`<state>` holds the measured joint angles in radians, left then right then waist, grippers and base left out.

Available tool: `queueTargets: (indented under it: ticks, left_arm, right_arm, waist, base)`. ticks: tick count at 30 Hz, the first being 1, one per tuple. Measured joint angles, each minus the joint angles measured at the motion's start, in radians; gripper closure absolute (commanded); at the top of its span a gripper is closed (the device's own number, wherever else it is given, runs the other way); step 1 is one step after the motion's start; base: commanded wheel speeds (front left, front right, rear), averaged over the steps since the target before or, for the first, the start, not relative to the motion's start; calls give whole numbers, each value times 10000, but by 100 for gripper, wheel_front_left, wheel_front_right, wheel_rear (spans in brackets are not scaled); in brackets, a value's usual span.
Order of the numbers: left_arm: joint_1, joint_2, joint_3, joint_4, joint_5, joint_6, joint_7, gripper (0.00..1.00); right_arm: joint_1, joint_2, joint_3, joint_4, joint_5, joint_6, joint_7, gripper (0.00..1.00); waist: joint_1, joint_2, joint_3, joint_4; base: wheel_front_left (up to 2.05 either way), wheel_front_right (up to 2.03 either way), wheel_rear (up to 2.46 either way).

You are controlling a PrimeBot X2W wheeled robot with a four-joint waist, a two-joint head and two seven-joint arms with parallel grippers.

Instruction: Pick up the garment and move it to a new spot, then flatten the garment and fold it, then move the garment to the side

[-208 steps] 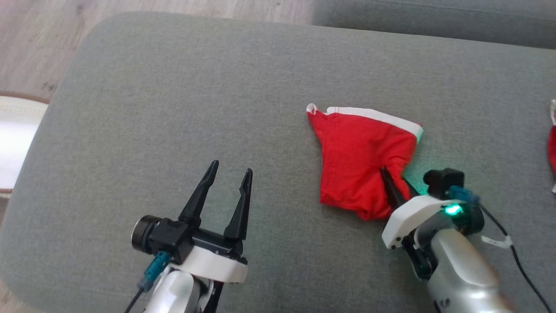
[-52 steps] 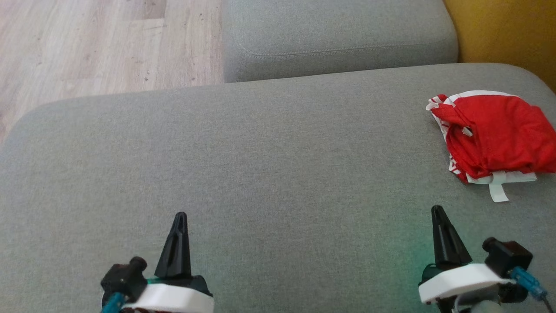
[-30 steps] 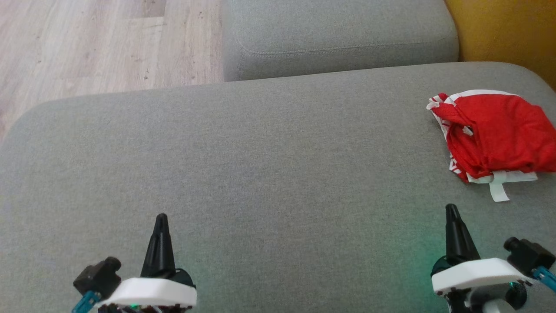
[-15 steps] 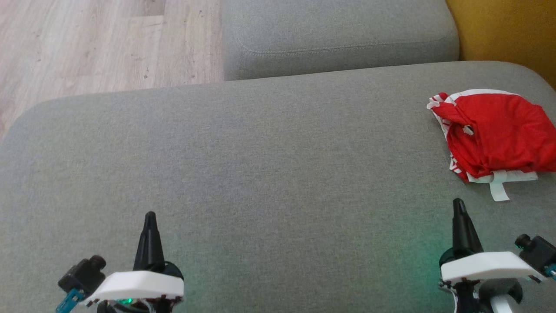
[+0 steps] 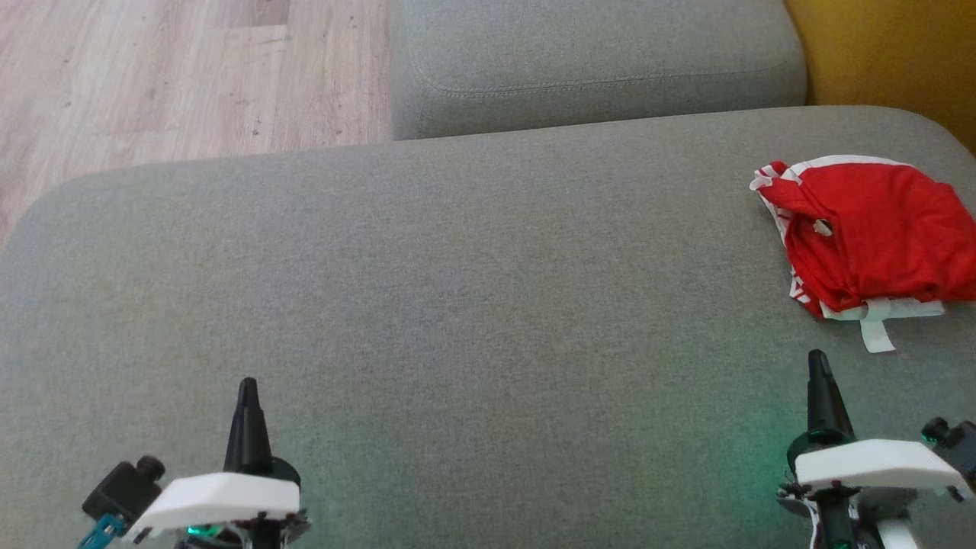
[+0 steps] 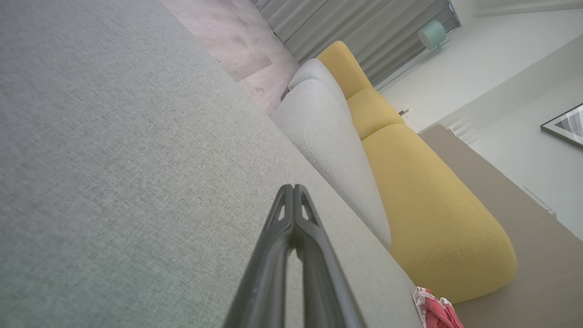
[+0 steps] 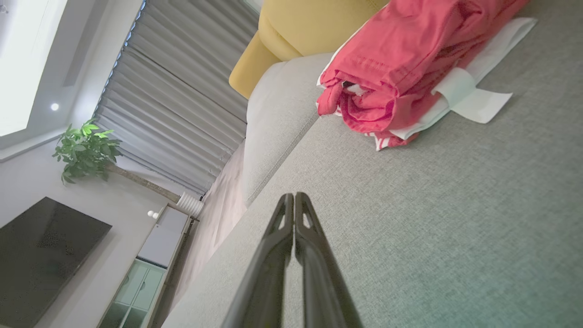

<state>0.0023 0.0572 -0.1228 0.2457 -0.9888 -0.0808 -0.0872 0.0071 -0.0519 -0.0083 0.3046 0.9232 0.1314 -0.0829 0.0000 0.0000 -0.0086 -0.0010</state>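
The garment (image 5: 873, 232) is a red piece with white trim, folded into a bundle at the far right of the grey sofa cushion (image 5: 457, 305); a white strap sticks out at its near edge. The right wrist view has the garment (image 7: 410, 64) at its top right, and the left wrist view catches the garment (image 6: 435, 312) as a red corner at the bottom. My left gripper (image 5: 246, 385) is low at the lower left, shut and holding nothing. My right gripper (image 5: 817, 358) is at the lower right, shut and holding nothing, a short way in front of the garment without touching it.
A second grey cushion (image 5: 595, 61) lies beyond the near one, with a yellow sofa section (image 5: 892, 53) at the far right. Wooden floor (image 5: 175, 76) shows at the upper left. In the right wrist view a potted plant (image 7: 86, 148) and a dark screen (image 7: 41, 255) stand in the room.
Both grippers have drawn back toward the bottom and spread outward, the left one leftward and the right one rightward. The garment has stayed where it lies.
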Motion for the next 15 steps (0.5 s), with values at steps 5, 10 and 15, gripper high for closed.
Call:
queueTargets:
  ticks: [5, 10, 15]
  left_arm:
    - [-82, 0, 190, 10, -535, -42, 161, 100]
    - [-186, 2, 291, 36, -1057, -84, 291, 100]
    - [-186, 0, 401, 59, -1595, -86, 433, 100]
  right_arm:
    - [-84, 0, -67, -8, 583, 0, 128, 100]
    - [-199, -2, -130, -48, 1160, 0, 232, 100]
    - [-199, -2, -249, -50, 1747, 0, 408, 100]
  waist:
    - [0, 0, 10, 1]
    - [0, 0, 20, 2]
    - [0, 0, 30, 3]
  base:
    - [0, 0, 0]
    - [0, 0, 0]
    - [0, 0, 0]
